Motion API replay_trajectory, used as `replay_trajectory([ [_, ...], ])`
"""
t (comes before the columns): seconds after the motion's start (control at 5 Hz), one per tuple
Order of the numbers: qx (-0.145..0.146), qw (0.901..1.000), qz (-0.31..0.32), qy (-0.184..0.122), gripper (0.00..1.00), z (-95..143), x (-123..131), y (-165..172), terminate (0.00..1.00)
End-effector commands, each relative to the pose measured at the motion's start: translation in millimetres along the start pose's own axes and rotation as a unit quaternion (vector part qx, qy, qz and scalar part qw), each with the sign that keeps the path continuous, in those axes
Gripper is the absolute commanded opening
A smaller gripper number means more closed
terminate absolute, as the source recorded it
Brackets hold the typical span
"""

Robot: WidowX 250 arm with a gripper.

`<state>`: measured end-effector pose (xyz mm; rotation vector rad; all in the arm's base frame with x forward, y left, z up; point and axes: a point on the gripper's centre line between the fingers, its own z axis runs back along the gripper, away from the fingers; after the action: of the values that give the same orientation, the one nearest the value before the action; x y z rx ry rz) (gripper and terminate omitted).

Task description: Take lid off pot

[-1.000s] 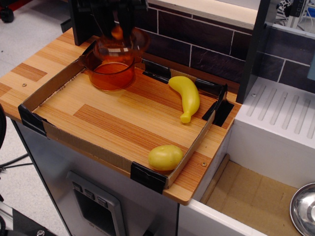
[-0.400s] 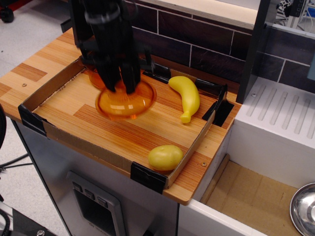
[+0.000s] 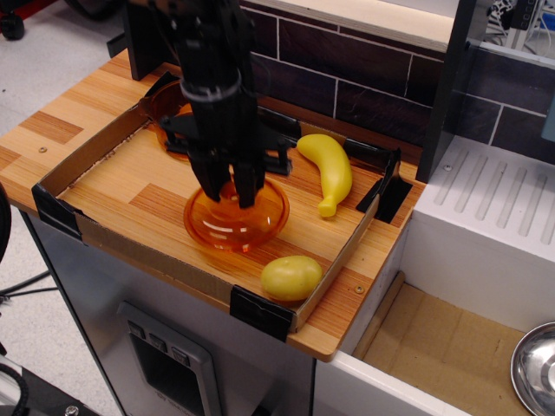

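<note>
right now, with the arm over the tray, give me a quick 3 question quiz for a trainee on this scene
1. True or false: the lid is sitting on the pot.
2. Multiple choice: which thing lies nearest the lid? A) the banana B) the round yellow fruit C) the metal bowl
3. Fill in: the gripper is at the lid's ____.

Key
1. False. The lid is down low over the tray floor, well apart from the pot in the back left corner.
2. B. The fruit lies just in front and to the right of the lid.
3. Knob, at the lid's centre; the fingers hide it.
</note>
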<state>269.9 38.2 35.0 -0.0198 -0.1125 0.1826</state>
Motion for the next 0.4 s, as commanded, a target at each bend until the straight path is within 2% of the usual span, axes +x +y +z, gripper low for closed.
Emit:
replay_trajectory([
  [0.0,0.02,0.9998,0.0,-0.009,1.0,7.1,0.4,3.1,0.0],
  [0.2,0.012,0.9998,0.001,-0.014,1.0,15.1,1.3,4.2,0.0],
])
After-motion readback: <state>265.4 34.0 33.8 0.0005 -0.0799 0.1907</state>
